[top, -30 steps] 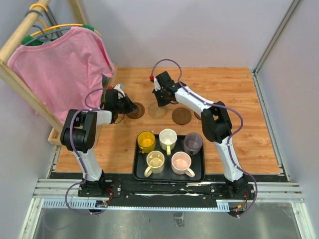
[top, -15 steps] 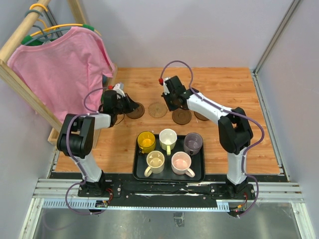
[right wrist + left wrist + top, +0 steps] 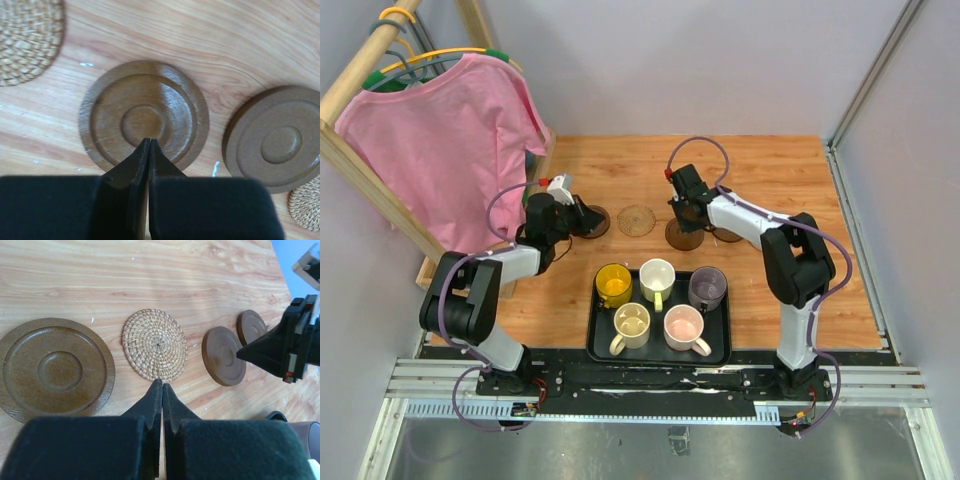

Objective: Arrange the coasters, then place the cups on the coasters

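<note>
- Five coasters (image 3: pixel 636 219) line the wood-grain table (image 3: pixel 780 170); from above, the arms hide parts of several, and one woven coaster (image 3: pixel 306 211) is cropped in the right wrist view.
- Coiled fibre forms the woven tan disc (image 3: pixel 155 344); the ringed dark coaster (image 3: pixel 144 116) is glossy wood.
- All mugs (image 3: pixel 657 277) stand on the black tray (image 3: pixel 722 330).
- Closed and empty, the left gripper (image 3: pixel 161 386) sits just short of the woven tan disc; the right gripper (image 3: pixel 149 143), closed too, is over the ringed dark coaster — contact unclear.
</note>
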`<state>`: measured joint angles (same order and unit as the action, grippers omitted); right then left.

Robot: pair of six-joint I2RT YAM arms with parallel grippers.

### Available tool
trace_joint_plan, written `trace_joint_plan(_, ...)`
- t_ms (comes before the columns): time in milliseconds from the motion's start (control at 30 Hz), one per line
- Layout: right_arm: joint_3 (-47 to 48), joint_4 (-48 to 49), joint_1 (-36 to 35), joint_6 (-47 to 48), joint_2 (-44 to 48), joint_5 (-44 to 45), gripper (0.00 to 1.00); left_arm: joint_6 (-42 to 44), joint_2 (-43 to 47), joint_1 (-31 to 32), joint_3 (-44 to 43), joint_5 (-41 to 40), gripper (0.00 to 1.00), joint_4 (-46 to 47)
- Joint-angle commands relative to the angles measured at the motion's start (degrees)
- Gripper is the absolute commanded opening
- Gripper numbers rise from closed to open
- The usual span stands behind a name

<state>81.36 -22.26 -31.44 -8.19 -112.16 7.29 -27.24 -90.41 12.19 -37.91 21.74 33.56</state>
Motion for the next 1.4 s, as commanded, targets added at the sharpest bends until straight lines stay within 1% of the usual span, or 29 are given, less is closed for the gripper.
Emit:
trace_joint_plan(0,-1.89,1.38,2.90,-2.97,0.02,-0.44,0.01,1.25,2.87,0.47,1.43,-0.51,0.01,2.91)
trace_joint_plan(100,-1.89,1.73,4.43,-3.99,-1.37,-3.92,0.01,1.88,3.16,0.43,1.48,-1.67,0.01,1.80)
trace_joint_plan(167,-1.92,1.89,4.65,-4.24,-3.31,-5.11,0.01,2.17,2.90,0.47,1.23,-2.13,0.00,0.99)
trace_joint_plan(300,-2.86,3.37,4.65,-4.58,-3.98,-7.25,0.01,2.15,1.99,0.47,0.96,-2.81,0.00,0.56)
trace_joint_plan(467,-2.11,3.57,4.65,-4.71,-5.40,-7.00,0.01,2.11,1.33,0.43,0.65,-2.70,0.00,0.61)
trace_joint_plan(700,-1.19,4.99,4.63,-6.18,-7.36,-3.30,0.01,3.63,0.68,0.43,-2.06,-2.22,0.01,-4.60)
trace_joint_plan(967,2.49,5.05,4.85,-5.50,-11.14,-3.83,0.01,4.97,1.57,0.47,-4.32,-4.59,0.01,-9.36)
trace_joint_plan(1100,2.95,5.61,5.24,-5.68,-11.80,-5.53,0.01,5.10,1.55,0.47,-5.11,-5.58,0.00,-11.12)
trace_joint_plan(1367,3.88,6.19,5.36,-5.91,-12.97,-8.40,0.01,4.73,1.22,0.44,-5.51,-6.22,0.00,-10.84)
